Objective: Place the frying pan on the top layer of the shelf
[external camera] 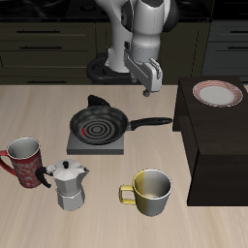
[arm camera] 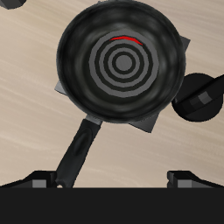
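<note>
The black frying pan rests on a grey square plate near the middle of the table. Its long handle points toward the shelf, a big dark boxy unit standing beside it. My gripper hangs in the air above and a little behind the handle, clear of it. In the wrist view the pan fills the frame and its handle runs toward my gripper. The fingertips stand wide apart, open, with nothing between them.
A white plate with a red rim lies on the shelf's flat top. Near the front edge stand a red mug, a metal moka pot and a yellow mug. A black knob sits just behind the pan.
</note>
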### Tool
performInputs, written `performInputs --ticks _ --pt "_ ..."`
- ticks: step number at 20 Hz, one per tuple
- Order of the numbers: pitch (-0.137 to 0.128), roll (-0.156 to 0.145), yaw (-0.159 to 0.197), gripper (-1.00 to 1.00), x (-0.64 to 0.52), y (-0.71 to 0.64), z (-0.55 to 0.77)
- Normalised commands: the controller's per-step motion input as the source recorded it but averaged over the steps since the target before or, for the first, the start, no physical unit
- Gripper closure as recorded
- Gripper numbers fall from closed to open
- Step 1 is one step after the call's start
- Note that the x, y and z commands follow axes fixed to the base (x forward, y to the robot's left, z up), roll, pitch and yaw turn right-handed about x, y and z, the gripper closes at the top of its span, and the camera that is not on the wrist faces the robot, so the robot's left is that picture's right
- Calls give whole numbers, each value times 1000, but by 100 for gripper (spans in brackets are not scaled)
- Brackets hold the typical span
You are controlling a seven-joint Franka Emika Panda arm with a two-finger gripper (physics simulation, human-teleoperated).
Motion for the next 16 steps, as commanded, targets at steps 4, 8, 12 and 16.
performInputs --ticks 4,8,12,16 --pt "17 29 -114 -100 58 68 -191" --pt "-15 31 -18 -100 6 248 -156" --pt "38 26 -76 -100 122 5 -203" --pt "16 33 -41 -100 40 148 -195"
